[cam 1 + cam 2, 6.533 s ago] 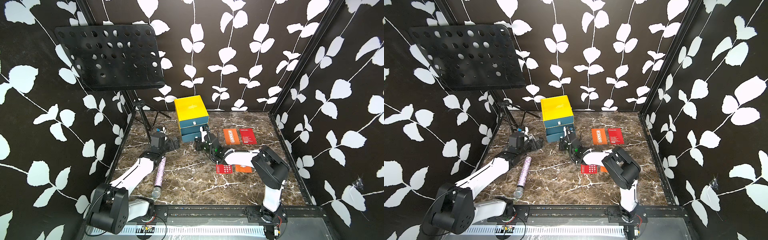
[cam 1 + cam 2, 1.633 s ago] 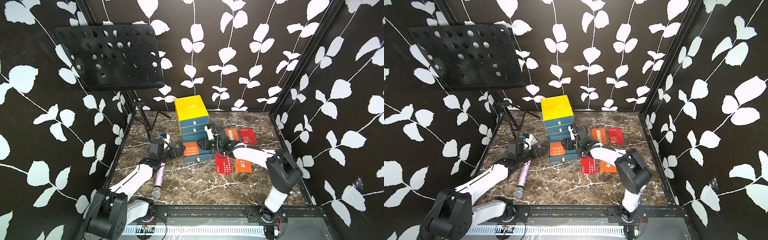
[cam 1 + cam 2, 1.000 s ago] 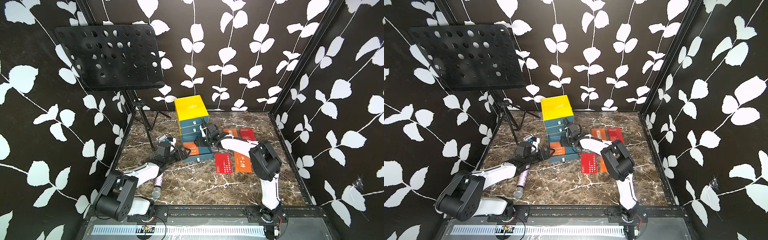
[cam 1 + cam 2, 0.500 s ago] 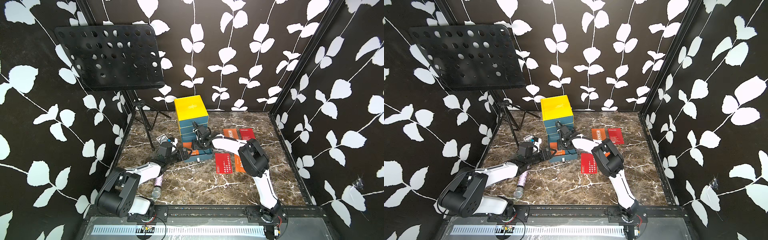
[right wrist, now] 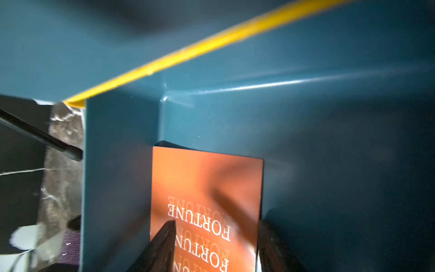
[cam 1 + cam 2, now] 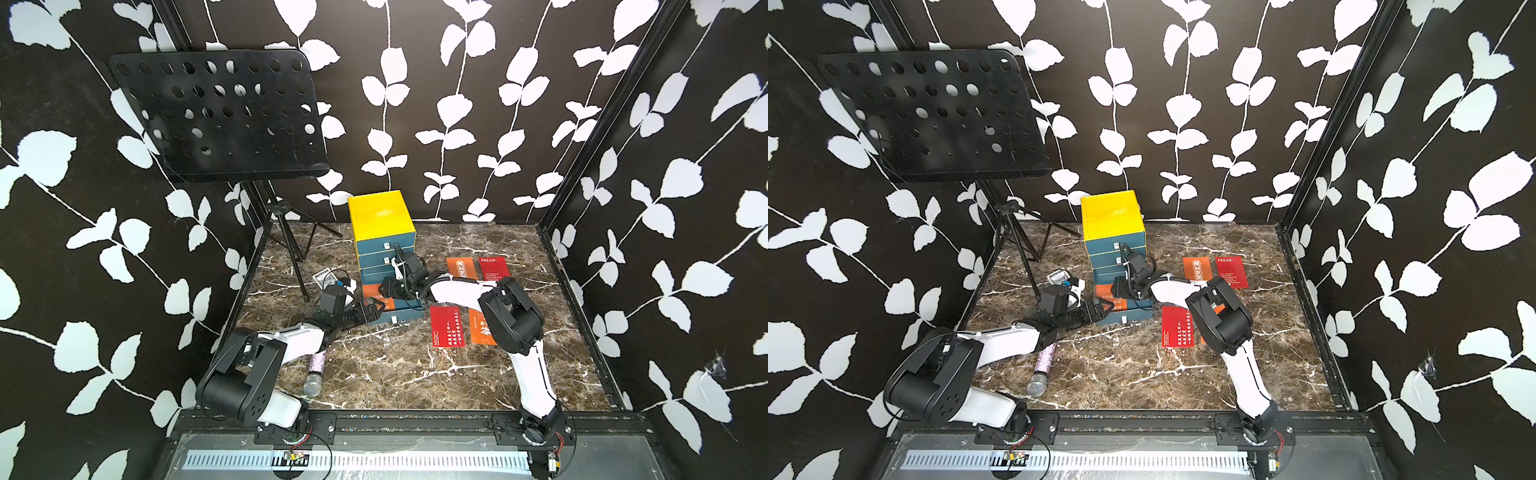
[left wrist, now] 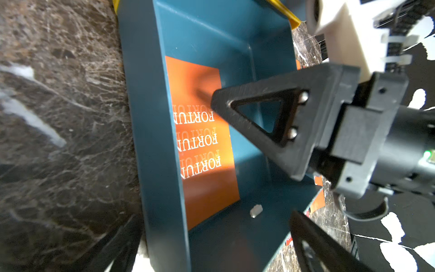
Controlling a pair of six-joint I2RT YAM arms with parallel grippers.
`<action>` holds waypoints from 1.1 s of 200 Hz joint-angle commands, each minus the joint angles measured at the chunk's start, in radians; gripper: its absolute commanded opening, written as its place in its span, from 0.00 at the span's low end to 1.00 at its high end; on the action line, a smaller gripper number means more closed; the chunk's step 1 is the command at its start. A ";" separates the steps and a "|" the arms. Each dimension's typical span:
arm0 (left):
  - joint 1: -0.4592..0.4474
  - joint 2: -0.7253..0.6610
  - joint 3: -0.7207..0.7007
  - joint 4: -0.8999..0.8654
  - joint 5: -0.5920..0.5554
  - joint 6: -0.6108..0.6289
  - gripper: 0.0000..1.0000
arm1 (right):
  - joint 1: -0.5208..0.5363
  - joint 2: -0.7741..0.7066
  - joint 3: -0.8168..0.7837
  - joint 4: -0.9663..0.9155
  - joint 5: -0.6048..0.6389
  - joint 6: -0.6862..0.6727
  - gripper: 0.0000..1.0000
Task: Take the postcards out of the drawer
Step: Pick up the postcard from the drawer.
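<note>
- FORTUNE postcard (image 5: pixel 207 183): orange, the only one left inside the drawer (image 7: pixel 153 141). It lies flat on the drawer floor, against the side wall nearest my left arm.
- Drawer: lowest of the chest (image 6: pixel 382 216), pulled well out over the worktop (image 6: pixel 374 374).
- Right gripper (image 5: pixel 216 226): reaching down into the drawer, jaws half spread, tips set on the card near its two long edges. I see nothing pinched.
- Left gripper (image 6: pixel 373 309): spread wide at the drawer's front corner, holding nothing.
- Cards outside the drawer: near red postcard (image 6: pixel 446 326) and near orange postcard (image 6: pixel 478 332) lie just beside it on my right arm's side. Far orange postcard (image 6: pixel 460 268) and far red postcard (image 6: pixel 493 268) lie beyond them, level with the chest.
- Step in hand, as I judge it: grasping the fifth card. A thin card flat on a smooth floor offers no edge. I should keep the tips pressed down and close slowly so the card bows up between them, then lift straight up until it clears the drawer wall.
- Risk: a fast close may skid the card or shove the drawer.
</note>
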 commanded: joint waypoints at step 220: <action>-0.008 -0.014 0.025 -0.027 -0.027 -0.003 0.99 | -0.023 -0.119 -0.173 0.237 -0.106 0.130 0.04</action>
